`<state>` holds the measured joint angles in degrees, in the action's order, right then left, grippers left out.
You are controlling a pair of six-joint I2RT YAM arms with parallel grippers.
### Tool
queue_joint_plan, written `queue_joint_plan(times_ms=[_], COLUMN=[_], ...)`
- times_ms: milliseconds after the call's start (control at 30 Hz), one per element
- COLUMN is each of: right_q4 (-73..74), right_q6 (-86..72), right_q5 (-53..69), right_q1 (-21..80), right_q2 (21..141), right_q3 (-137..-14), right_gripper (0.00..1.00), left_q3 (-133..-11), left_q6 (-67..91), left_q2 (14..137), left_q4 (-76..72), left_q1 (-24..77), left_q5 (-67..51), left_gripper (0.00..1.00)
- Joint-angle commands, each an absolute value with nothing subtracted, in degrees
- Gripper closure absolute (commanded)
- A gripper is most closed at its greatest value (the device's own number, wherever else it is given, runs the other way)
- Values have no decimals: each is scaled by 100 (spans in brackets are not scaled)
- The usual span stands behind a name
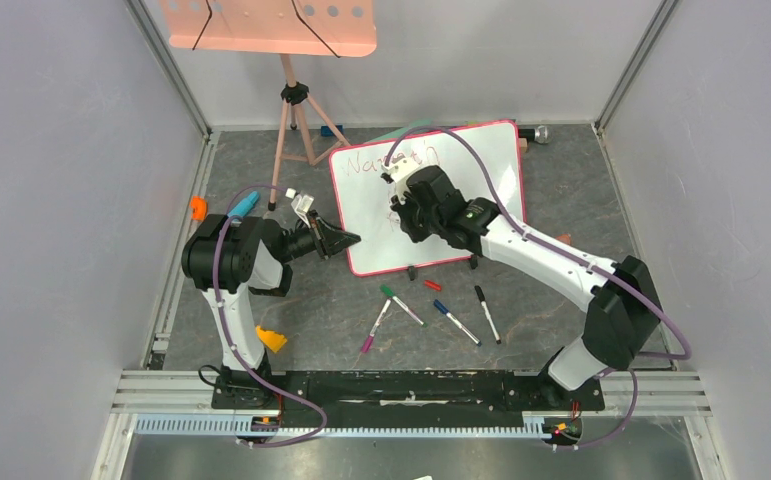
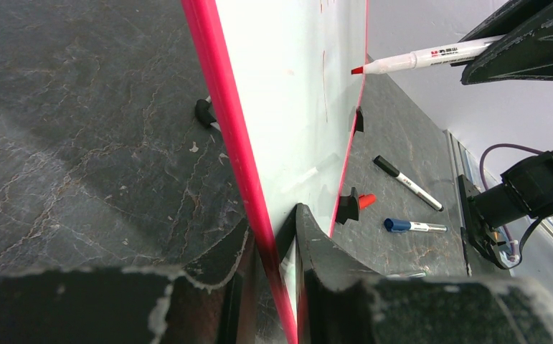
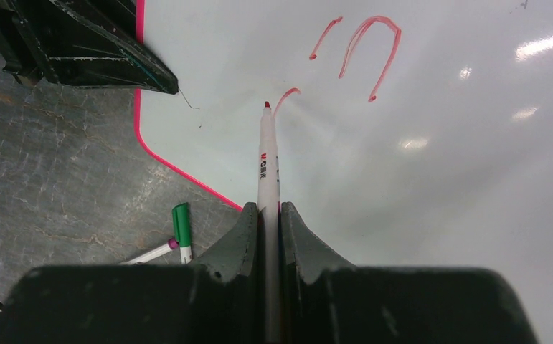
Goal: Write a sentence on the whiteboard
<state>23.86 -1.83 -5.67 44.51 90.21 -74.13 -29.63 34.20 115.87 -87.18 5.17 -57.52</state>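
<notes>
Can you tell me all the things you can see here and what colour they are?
whiteboard: one, white with pink rim, standing mid-table
sentence: one, red, on the whiteboard
red marker: one, white barrel, in the right tool
purple marker: one, purple-capped, on the table before the whiteboard
green marker: one, green-capped, beside the purple marker
blue marker: one, blue-capped, right of the green marker
black marker: one, black-capped, right of the blue marker
red cap: one, red, just before the whiteboard
tray on tripod: one, salmon pink, at the back
left tool: one, black, clamped on the whiteboard's rim
right tool: one, black, gripping the red marker
</notes>
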Motion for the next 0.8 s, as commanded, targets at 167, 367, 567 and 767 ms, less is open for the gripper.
queue_joint_plan(times_ms=[167,367,567,767], right_q4=[2199,2199,2390,2571], right_q6=[-71,-55,-88,-134], right_q5=[-582,-600,-918,-1393], right_q1=[4482,4484,4482,4487], right_q2=[9204,9339,9462,9444], right_q3=[-7752,-7752,-7837,-7885], right_gripper=[100,100,100,100], left_q3=[-2987,-2985,-2984,-2988], left_q6=[2804,2796,2788,2772], left_q2=[11687,11700,11693,11697], left_q4=[-8921,-8921,-8922,-8921], left_q1=[422,422,422,422], left_q5=[-4889,-4884,-4887,-4889], left_gripper=[93,93,93,93])
